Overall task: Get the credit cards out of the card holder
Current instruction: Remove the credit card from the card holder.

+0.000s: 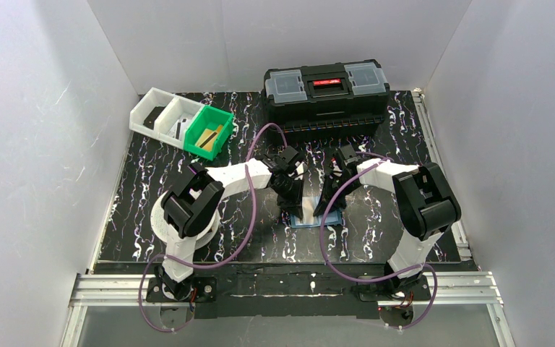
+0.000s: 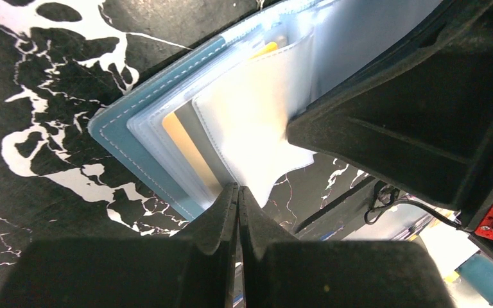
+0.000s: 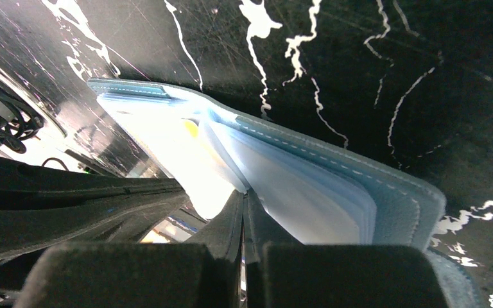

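The blue card holder (image 1: 319, 220) lies open at the middle of the mat, its clear sleeves fanned out. In the left wrist view the holder (image 2: 119, 131) shows an orange-tan credit card (image 2: 185, 144) inside a sleeve and a yellow card edge (image 2: 266, 49) deeper in. My left gripper (image 2: 238, 188) is shut, its tips pinched at the near edge of a clear sleeve. My right gripper (image 3: 244, 192) is shut on a sleeve page of the holder (image 3: 359, 183), lifting it. Both grippers (image 1: 294, 208) (image 1: 325, 208) point down at the holder, close together.
A large black toolbox (image 1: 325, 90) stands at the back. A green bin (image 1: 208, 132) and white bins (image 1: 160, 116) sit at the back left. The black marbled mat (image 1: 152, 210) ends at white walls on three sides.
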Action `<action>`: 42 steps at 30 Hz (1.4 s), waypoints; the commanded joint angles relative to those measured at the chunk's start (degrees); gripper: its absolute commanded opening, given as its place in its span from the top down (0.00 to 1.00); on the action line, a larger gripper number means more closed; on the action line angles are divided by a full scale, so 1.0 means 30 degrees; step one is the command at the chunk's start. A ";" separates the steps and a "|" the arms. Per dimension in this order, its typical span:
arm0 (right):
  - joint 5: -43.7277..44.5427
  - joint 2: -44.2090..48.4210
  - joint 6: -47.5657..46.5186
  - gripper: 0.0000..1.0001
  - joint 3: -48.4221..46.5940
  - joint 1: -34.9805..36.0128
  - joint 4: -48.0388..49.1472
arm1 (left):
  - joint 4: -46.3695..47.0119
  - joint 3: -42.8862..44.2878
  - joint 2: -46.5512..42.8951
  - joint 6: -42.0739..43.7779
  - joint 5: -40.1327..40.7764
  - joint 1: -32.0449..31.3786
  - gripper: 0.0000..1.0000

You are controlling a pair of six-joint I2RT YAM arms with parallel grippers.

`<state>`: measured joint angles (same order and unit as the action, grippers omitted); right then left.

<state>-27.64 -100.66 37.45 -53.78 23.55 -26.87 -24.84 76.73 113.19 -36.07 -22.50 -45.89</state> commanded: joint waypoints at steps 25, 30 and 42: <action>0.1891 0.4209 0.0180 0.49 -0.1796 0.0120 -0.2673 | 0.0907 0.2287 0.1455 -0.0257 -0.1288 -0.0217 1.00; 0.4641 0.7264 0.0600 0.42 -0.1526 -0.0270 -0.3789 | 0.1496 0.2713 0.1576 -0.0556 -0.2285 -0.0354 1.00; 0.2597 0.7216 -0.0347 0.46 0.0434 -0.0966 -0.2466 | 0.0667 0.4414 0.1952 -0.0918 -0.1775 -0.0398 0.98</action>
<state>-13.06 -76.66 38.04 -51.86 20.84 -38.61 -17.39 89.69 125.86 -41.41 -31.53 -48.01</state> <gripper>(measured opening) 0.544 0.009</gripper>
